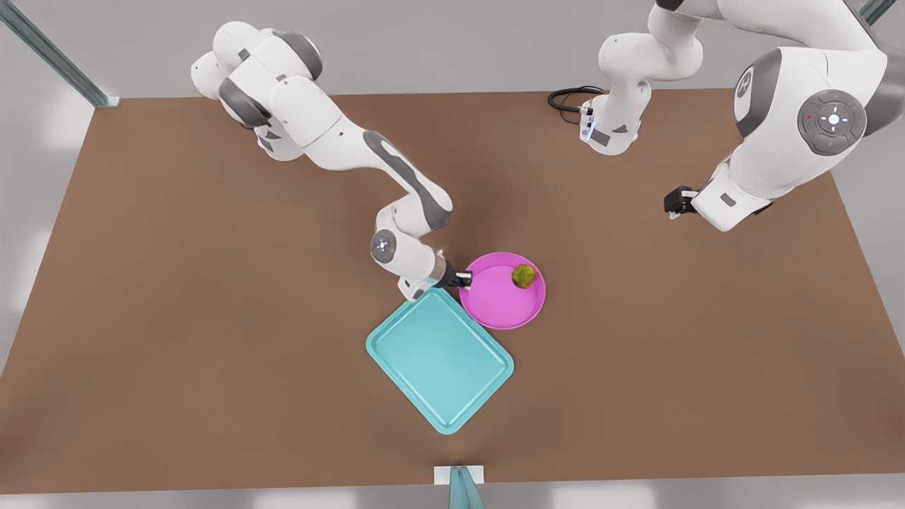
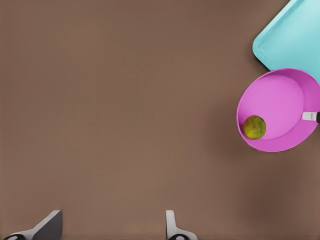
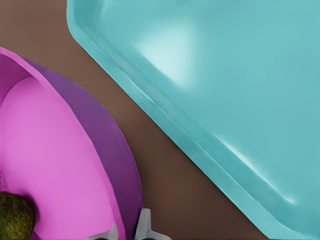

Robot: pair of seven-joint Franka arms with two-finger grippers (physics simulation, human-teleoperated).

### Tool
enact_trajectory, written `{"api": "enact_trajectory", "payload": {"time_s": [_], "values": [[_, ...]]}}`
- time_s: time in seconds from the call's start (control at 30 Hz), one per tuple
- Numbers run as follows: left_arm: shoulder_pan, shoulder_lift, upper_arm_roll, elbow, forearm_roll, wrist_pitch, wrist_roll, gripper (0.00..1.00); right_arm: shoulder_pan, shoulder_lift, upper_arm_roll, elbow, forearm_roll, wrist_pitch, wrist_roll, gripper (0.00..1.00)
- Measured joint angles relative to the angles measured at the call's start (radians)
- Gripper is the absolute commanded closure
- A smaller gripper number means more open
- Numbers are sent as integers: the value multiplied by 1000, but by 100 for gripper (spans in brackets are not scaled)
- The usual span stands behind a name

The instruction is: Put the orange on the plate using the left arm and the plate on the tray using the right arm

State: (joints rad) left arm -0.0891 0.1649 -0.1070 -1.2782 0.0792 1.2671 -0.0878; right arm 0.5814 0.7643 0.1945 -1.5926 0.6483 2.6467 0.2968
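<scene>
One orange (image 1: 523, 276) already lies inside the plate (image 1: 498, 307), close to the rim on the side away from the tray (image 1: 438, 357). The plate is held raised above the bench (image 1: 177, 318) just beside one corner of the tray, its rim appearing to meet or slightly overlap the tray's edge in the front view; I cannot tell whether they touch. My right gripper (image 1: 464, 278) is at the plate's rim on the front view's left, and in the right wrist view its fingers (image 3: 145, 227) stand either side of that rim, drawn together on it. My left gripper (image 1: 675, 205) waits well apart, raised over bare bench at the front view's right, its fingers (image 2: 170, 222) spread and holding nothing.

By my judgement the orange step is done and the plate transfer is in hand. Risks from here: a grip on one edge only may let the plate sag or twist as it rises, so the loose orange could roll and spill over the low rim; and a lift too low could catch the plate on the tray's raised rim and shove the tray aside.
</scene>
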Motion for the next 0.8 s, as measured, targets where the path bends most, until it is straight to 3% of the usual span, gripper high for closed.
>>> {"api": "enact_trajectory", "payload": {"time_s": [0.43,0.7,0.73,0.77,0.8], "values": [[2,0,2,0,0,-7,4,0,-172,48,-18,87,-1,-15,-4,79],[1,5,2,3,1,-9,3,0,-196,49,-58,89,-1,-24,-7,79],[2,6,2,3,1,-9,3,0,-196,49,-59,89,-1,-25,-7,53],[2,6,2,3,1,-9,3,0,-195,50,-59,88,-2,-26,-6,0],[2,7,2,3,1,-9,3,0,-194,50,-59,87,-3,-26,-5,0]]}}
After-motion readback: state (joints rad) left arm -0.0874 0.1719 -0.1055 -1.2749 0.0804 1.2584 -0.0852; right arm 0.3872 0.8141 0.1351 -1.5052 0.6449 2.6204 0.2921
